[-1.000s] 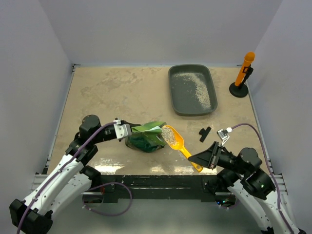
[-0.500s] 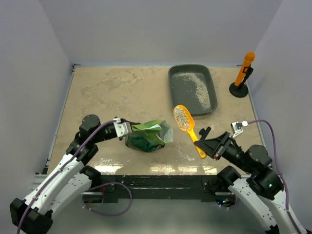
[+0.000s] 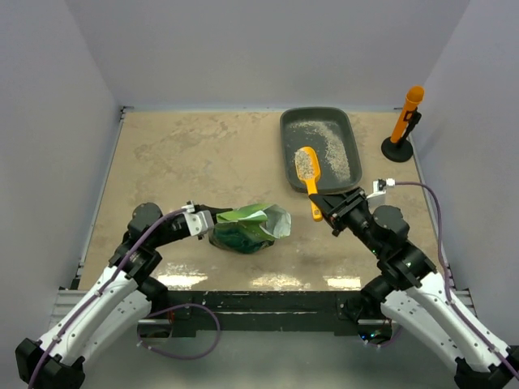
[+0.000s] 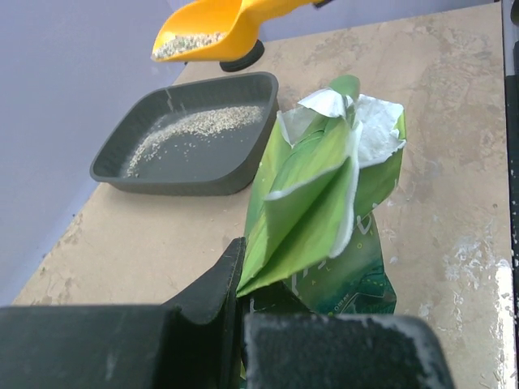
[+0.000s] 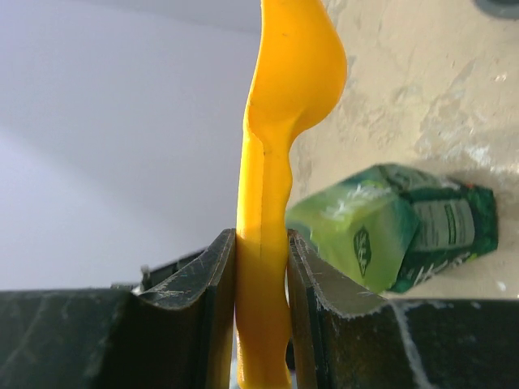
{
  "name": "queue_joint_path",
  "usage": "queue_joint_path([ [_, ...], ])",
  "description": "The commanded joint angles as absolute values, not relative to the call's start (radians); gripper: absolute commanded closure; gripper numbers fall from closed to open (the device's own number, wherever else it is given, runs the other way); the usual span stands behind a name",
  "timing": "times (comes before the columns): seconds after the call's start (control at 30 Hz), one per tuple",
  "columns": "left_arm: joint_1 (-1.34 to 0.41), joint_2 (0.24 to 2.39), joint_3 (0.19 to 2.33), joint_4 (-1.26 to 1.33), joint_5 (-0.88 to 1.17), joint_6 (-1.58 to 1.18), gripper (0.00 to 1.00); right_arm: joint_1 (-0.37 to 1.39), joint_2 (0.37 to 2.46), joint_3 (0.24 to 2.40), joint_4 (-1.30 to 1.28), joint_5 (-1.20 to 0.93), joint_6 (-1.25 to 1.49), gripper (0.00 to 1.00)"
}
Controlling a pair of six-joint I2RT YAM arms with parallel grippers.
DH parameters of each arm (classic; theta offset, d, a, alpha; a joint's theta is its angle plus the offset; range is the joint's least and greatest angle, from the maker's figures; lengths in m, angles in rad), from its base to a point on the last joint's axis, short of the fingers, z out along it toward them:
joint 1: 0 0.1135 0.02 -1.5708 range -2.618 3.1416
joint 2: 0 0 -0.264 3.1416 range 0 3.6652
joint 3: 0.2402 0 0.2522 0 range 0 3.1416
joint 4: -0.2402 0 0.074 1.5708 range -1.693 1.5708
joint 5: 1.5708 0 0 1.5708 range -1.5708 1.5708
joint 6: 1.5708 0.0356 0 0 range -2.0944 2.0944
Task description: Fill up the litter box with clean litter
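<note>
The litter box (image 3: 295, 167) is a dark grey tray at the back right, with a band of pale clean litter (image 3: 332, 143) along its far side. My right gripper (image 3: 325, 203) is shut on the handle of a yellow scoop (image 3: 307, 165), whose bowl carries litter and hovers over the tray's near half. The left wrist view shows that loaded scoop (image 4: 212, 32) above the litter box (image 4: 182, 166) and its litter (image 4: 199, 123). The green bag (image 3: 247, 228) lies mid-table, and my left gripper (image 3: 212, 219) is shut on its folded top edge (image 4: 304, 203). In the right wrist view the jaws clamp the scoop handle (image 5: 262, 267).
An orange tool on a round black stand (image 3: 403, 123) sits at the back right corner, just right of the tray. Grey walls close in the table on three sides. The bag (image 5: 401, 223) lies left of my right arm.
My right arm has carried the loaded scoop from the bag's mouth up and to the right, over the litter box. The left gripper has kept its hold on the bag.
</note>
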State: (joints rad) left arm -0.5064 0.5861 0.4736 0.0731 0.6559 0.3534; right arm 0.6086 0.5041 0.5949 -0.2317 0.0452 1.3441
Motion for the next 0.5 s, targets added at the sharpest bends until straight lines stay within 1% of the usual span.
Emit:
queue_joint_path([
  [0.0,-0.548,0.558,0.457,0.215,0.658,0.322,1.0,0.58,0.563,0.551,-0.006,0.193,1.393,1.0],
  [0.07,-0.56,0.551,0.453,0.213,0.652,0.324,1.0,0.54,0.592,0.52,0.03,0.187,1.388,1.0],
  [0.2,-0.571,0.548,0.453,0.207,0.65,0.33,1.0,0.387,0.663,0.425,0.229,0.083,1.4,1.0],
  [0.3,-0.574,0.548,0.449,0.206,0.649,0.328,1.0,0.306,0.73,0.344,0.372,0.031,1.422,1.0],
  [0.4,-0.575,0.549,0.443,0.212,0.649,0.324,1.0,0.227,0.843,0.308,0.487,-0.027,1.401,1.0],
  [0.47,-0.575,0.546,0.434,0.218,0.646,0.322,1.0,0.192,0.951,0.321,0.517,-0.066,1.37,1.0],
])
